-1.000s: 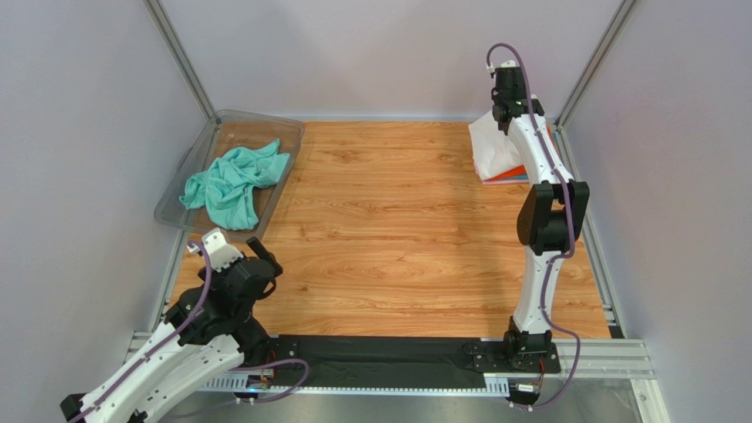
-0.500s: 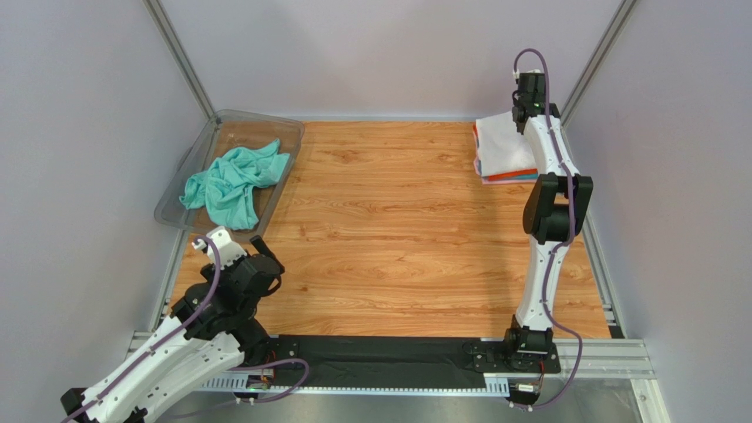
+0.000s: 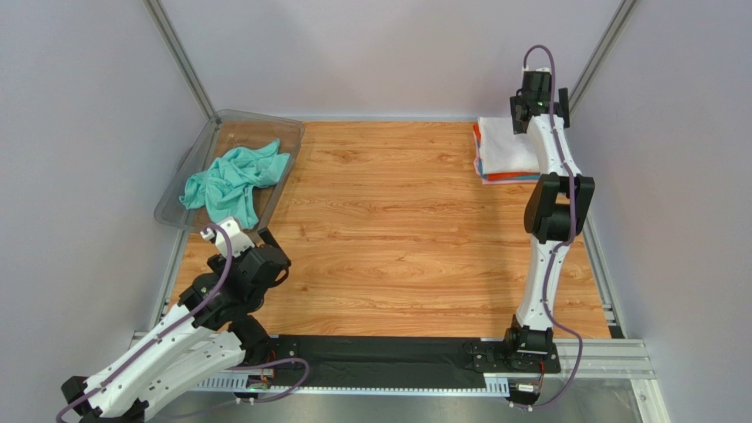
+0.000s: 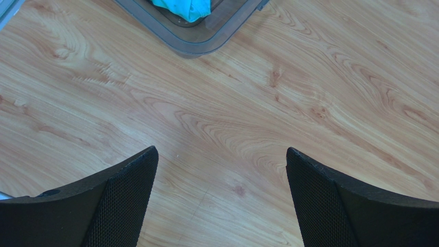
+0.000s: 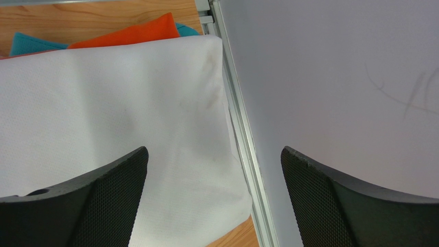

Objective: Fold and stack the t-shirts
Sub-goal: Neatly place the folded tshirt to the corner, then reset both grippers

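Note:
A folded white t-shirt (image 3: 507, 147) (image 5: 103, 118) tops a stack at the far right corner, with orange (image 5: 129, 35) and teal (image 5: 28, 42) folded t-shirts showing under it. My right gripper (image 3: 538, 104) (image 5: 214, 170) hovers open over the stack's right edge by the wall, nothing between its fingers. A crumpled mint-green t-shirt (image 3: 234, 183) (image 4: 183, 7) lies in the clear plastic tray (image 3: 172, 207) at the far left. My left gripper (image 3: 256, 248) (image 4: 221, 170) is open over bare wood, just short of the tray's near corner.
Grey walls (image 3: 662, 176) and metal frame rails (image 5: 239, 139) close in the table on both sides and at the back. The wooden tabletop (image 3: 397, 229) spreads between tray and stack. A black strip (image 3: 379, 357) runs along the near edge between the arm bases.
My right gripper has let go of the white t-shirt, which now lies flat on the stack, and has opened near the wall. My left arm has barely moved.

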